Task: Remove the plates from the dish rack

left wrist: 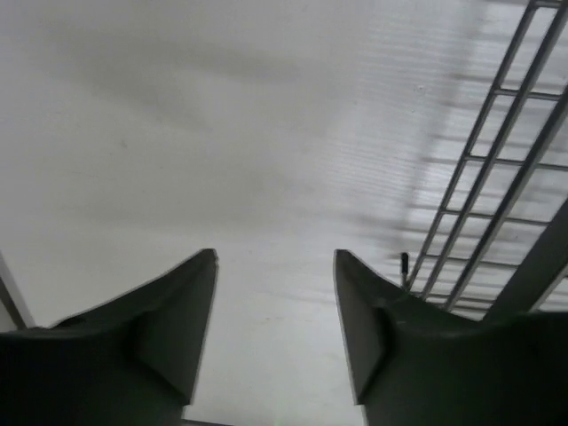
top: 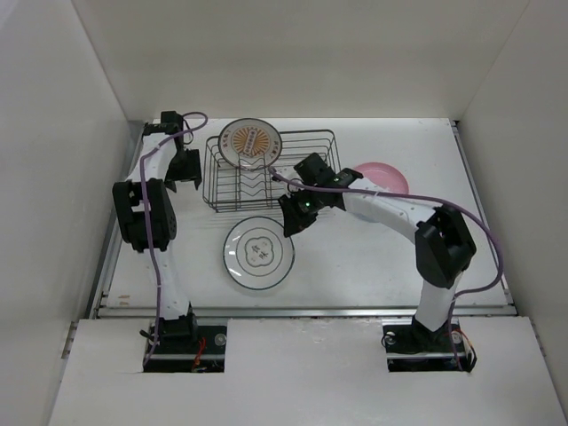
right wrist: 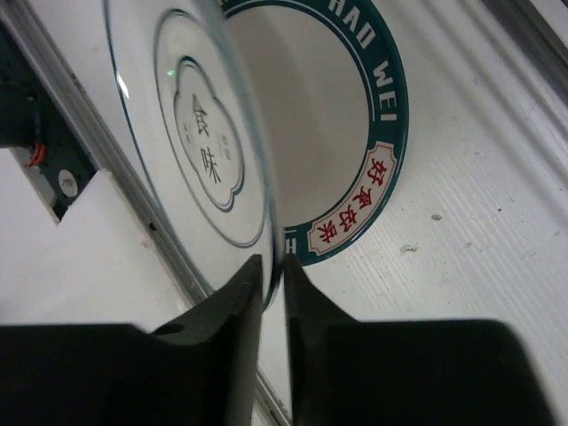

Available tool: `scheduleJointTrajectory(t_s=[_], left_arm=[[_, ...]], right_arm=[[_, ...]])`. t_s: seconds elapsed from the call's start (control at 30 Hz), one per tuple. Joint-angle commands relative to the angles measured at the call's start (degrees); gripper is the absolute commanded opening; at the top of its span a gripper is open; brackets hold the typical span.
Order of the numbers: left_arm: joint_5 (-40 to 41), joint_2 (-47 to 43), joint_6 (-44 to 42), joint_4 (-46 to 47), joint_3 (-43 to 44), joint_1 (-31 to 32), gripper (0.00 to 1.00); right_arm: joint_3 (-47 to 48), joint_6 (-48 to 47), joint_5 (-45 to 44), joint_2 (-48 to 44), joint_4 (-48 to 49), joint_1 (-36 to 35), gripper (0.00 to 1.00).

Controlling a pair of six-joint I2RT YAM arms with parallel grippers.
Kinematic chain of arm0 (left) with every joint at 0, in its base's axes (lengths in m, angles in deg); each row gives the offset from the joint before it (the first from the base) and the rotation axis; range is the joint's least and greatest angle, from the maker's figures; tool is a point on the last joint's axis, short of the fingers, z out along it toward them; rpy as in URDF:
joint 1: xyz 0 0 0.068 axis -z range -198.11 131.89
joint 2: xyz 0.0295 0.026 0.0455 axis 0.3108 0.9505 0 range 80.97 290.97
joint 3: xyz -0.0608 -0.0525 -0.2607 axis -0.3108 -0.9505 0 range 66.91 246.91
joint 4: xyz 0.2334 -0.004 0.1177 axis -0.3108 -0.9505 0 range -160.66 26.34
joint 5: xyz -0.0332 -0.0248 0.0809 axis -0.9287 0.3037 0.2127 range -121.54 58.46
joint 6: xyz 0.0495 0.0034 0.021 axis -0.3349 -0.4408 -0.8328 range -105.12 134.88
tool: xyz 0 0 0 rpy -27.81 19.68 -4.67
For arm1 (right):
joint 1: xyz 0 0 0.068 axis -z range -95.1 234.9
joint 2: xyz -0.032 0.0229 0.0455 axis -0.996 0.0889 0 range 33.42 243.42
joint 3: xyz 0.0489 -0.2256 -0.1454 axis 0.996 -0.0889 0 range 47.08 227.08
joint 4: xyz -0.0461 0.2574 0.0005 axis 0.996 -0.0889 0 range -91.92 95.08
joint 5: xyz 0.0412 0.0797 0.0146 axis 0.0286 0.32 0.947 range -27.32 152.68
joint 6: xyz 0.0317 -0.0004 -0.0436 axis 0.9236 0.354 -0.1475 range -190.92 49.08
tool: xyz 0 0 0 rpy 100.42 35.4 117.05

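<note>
The dark wire dish rack [top: 293,182] stands at the back centre and holds one upright white plate with an orange centre [top: 248,144]. My right gripper [top: 293,220] is shut on the rim of the white plate with a thin dark rim and centre mark [top: 258,253], which is in front of the rack. In the right wrist view the gripper [right wrist: 272,266] pinches that plate [right wrist: 195,133] tilted just over a white plate with a blue patterned rim [right wrist: 359,200] lying on the table. My left gripper [top: 184,170] is open and empty at the rack's left side; it also shows in the left wrist view [left wrist: 275,257].
A pink plate [top: 383,177] lies flat on the table right of the rack. Rack wires [left wrist: 497,160] run along the right of the left wrist view. White walls enclose the table on the left, back and right. A light blue plate is in view.
</note>
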Motion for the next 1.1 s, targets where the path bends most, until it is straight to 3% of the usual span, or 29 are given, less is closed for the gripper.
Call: scheduleJointTrajectory(t_s=[0.0,0.07,0.17,0.2,0.33,0.47,0.6,0.7,0.87,1.07], left_arm=[[-0.2,-6.9,1.2,0.9,-0.9,-0.4,0.61],[-0.2,-7.5,1.2,0.9,-1.0,-0.4,0.67],[-0.2,-8.0,1.2,0.9,-1.0,-0.4,0.74],[-0.2,-8.0,1.2,0.9,-1.0,-0.4,0.74],[-0.2,-8.5,1.2,0.9,-1.6,-0.4,0.75],[-0.2,-8.5,1.2,0.9,0.2,-0.4,0.75],[-2.7,-9.0,0.7,-0.3,1.6,-0.4,0.76],[-5.6,-9.0,0.2,-1.0,3.3,-0.4,0.76],[-8.4,-8.0,-1.0,-3.7,5.6,-0.4,0.76],[-11.7,-4.9,-2.0,-5.4,8.1,-0.4,0.76]], right_arm=[[0.8,1.6,-2.0,0.9,3.9,-1.2,0.24],[1.5,1.6,-4.4,1.0,2.1,-1.8,0.44],[2.7,2.1,-9.7,0.3,0.9,-1.8,0.56],[2.7,2.1,-10.9,-1.1,0.9,-1.8,0.73],[6.8,2.1,-13.7,-4.7,0.9,-1.8,0.81],[13.8,1.5,-17.9,-5.5,4.1,-1.8,0.94],[17.5,1.5,-25.3,-1.5,12.9,0.6,1.00],[28.0,1.5,-29.6,9.0,13.5,4.0,1.00],[47.1,0.4,-25.3,27.1,16.3,7.3,1.00],[51.7,1.6,-27.2,35.8,28.6,7.8,1.00]])
